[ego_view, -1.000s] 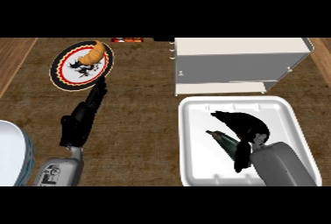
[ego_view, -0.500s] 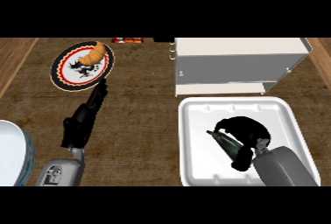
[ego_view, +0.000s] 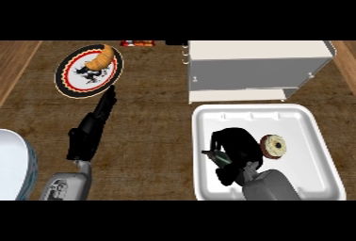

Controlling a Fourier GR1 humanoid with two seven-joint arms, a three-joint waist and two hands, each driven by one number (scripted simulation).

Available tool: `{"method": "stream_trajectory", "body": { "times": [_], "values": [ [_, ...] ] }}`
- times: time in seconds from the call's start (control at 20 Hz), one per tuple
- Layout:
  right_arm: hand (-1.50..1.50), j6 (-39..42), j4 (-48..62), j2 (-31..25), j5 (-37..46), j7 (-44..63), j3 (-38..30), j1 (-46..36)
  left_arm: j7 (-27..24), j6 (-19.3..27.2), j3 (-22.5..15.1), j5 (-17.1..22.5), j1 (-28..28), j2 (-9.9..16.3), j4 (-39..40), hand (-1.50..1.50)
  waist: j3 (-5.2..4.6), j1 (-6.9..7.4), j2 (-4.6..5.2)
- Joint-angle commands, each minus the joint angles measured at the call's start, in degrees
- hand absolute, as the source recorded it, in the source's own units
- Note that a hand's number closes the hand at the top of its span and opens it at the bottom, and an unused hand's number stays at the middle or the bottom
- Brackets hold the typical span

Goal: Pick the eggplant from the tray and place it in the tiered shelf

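Both hands show: the right hand (ego_view: 236,149) curls over the eggplant (ego_view: 218,157) inside the white tray (ego_view: 306,123), a doughnut (ego_view: 273,146) just beside it. Beyond stands the tiered shelf (ego_view: 256,70). Left hand (ego_view: 97,123), fingers straight, points toward a croissant plate (ego_view: 69,84).

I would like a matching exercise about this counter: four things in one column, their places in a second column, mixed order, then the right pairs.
Things:
1. croissant
2. donut
3. tiered shelf
4. left hand

Places:
A. in the white tray
B. behind the tray, at the counter's far side
C. on the round plate
D. stretched toward the plate, fingers straight

Pairs: 1-C, 2-A, 3-B, 4-D
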Motion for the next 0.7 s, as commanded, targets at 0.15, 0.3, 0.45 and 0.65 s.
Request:
{"method": "stream_trajectory", "body": {
  "times": [0.15,0.3,0.45,0.65],
  "values": [
    [1.5,-23.2,-5.4,4.6,-2.6,24.0,16.1,0.1,-0.2,0.7,-0.1,-0.4,-2.0,-0.8,1.9,0.0,0.07,0.96,0.35],
    [1.5,-33.4,-6.2,4.7,-3.8,31.1,23.6,-2.8,-0.9,-2.3,0.7,1.4,-2.2,1.2,1.3,0.0,0.06,1.7,0.35],
    [1.5,-45.6,-10.2,4.7,-4.9,31.2,26.1,-2.8,-0.4,0.5,0.3,-0.5,-3.3,-0.5,3.5,0.0,0.13,0.96,0.39],
    [1.5,-48.7,-13.7,4.7,-1.9,42.6,30.5,-14.2,-2.1,-1.0,1.3,0.7,-2.0,0.6,3.5,0.0,-0.02,1.02,0.28]
  ]
}}
